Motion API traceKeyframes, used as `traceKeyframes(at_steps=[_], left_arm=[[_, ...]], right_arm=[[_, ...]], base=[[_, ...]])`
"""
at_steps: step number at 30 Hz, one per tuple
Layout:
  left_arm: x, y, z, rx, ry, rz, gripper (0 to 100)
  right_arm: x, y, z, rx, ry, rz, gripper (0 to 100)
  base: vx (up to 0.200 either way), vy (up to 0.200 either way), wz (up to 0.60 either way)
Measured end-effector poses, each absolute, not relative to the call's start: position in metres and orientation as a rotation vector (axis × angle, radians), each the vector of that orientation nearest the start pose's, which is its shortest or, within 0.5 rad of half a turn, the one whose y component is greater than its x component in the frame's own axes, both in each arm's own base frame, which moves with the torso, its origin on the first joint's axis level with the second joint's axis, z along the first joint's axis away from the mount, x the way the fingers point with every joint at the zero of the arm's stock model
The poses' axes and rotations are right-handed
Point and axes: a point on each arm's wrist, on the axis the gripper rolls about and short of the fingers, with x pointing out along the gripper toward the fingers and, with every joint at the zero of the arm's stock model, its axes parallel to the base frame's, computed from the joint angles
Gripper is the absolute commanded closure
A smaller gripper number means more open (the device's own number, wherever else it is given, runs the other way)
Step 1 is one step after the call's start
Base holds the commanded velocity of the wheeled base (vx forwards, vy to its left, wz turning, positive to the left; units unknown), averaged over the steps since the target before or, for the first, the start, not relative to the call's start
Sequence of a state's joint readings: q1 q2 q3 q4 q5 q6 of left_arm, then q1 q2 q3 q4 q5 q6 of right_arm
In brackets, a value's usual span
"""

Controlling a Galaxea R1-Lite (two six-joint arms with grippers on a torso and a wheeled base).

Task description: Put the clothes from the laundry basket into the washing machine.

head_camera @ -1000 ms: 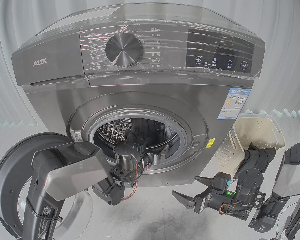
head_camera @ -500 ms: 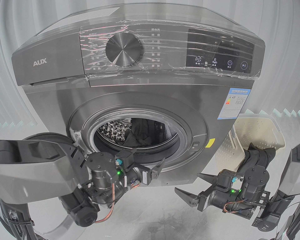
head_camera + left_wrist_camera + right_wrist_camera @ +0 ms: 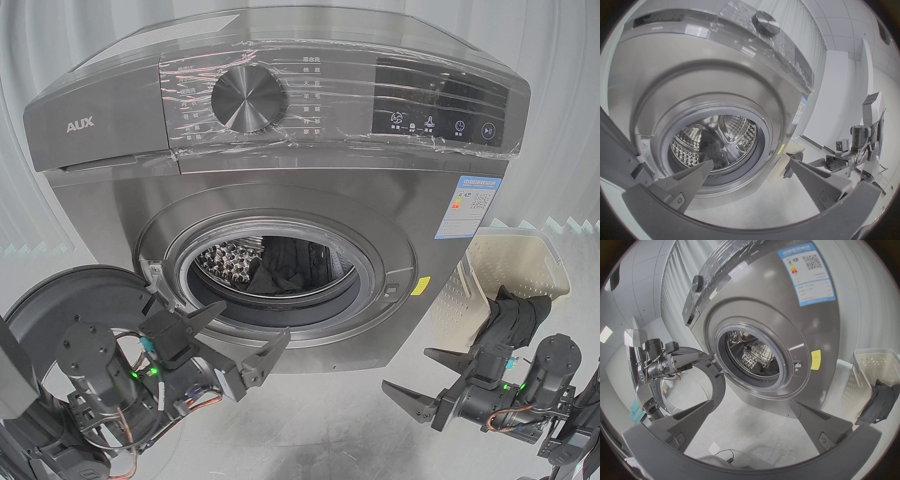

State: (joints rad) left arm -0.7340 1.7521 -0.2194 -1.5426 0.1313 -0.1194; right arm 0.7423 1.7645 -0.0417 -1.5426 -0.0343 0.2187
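Washing machine (image 3: 312, 187): grey front-loader is filling the centre of the head view, with its porthole gaping open.
Door (image 3: 56, 306): round door is hanging swung wide at the lower left of the frame, beside the porthole.
Drum (image 3: 228, 259): perforated steel is showing through the left part of the porthole.
Dark garment in the drum (image 3: 284, 265): it is lying bunched on the drum's floor, centre of the frame, wholly inside the opening.
Laundry basket (image 3: 531, 262): cream perforated basket is standing at the right of the frame, just beside the machine's right flank.
Dark garment on the basket (image 3: 515, 315): it is draping over the basket's near rim and hanging down the outside.
Left gripper (image 3: 251, 320): it is hovering at the lower left, just in front of the porthole's lower rim, with fingers spread wide and gripping nothing.
Right gripper (image 3: 406, 369): it is hovering at the lower right above the floor (image 3: 325, 425), just in front of the basket, with fingers spread wide and empty, tips pointing toward frame left.
Control dial (image 3: 248, 98): it is sitting at upper centre under wrinkled clear film.
Blue label (image 3: 476, 206): it is sticking to the machine's front at right of centre, above a yellow sticker (image 3: 420, 285).
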Motion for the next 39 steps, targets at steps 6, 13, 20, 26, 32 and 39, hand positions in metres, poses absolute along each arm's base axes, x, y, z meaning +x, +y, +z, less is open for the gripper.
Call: traceKeyframes(at_steps=[6,13,20,26,32,39], left_arm=[[0.157,-0.138,0.133,-0.149,0.010,-0.603,0],[0.140,-0.121,0.140,-0.161,-0.021,-0.596,0],[0.133,-0.114,0.142,-0.123,-0.049,-0.596,0],[0.130,-0.112,0.143,-0.111,-0.059,-0.597,0],[0.126,-0.108,0.145,-0.117,-0.071,-0.594,0],[0.121,-0.102,0.150,-0.128,-0.091,-0.570,0]], right_arm=[[0.149,0.121,0.108,0.168,0.166,0.636,0],[0.148,0.107,0.123,0.196,0.089,0.562,0],[0.145,0.103,0.128,0.206,0.061,0.550,0],[0.145,0.102,0.130,0.209,0.051,0.543,0],[0.140,0.098,0.129,0.193,0.090,0.530,0],[0.125,0.085,0.123,0.144,0.213,0.504,0]], base=[[0.000,0.000,0.00],[0.000,0.000,0.00],[-0.057,0.000,0.00],[-0.200,0.000,0.00],[-0.200,0.000,0.00],[-0.200,0.000,0.00]])
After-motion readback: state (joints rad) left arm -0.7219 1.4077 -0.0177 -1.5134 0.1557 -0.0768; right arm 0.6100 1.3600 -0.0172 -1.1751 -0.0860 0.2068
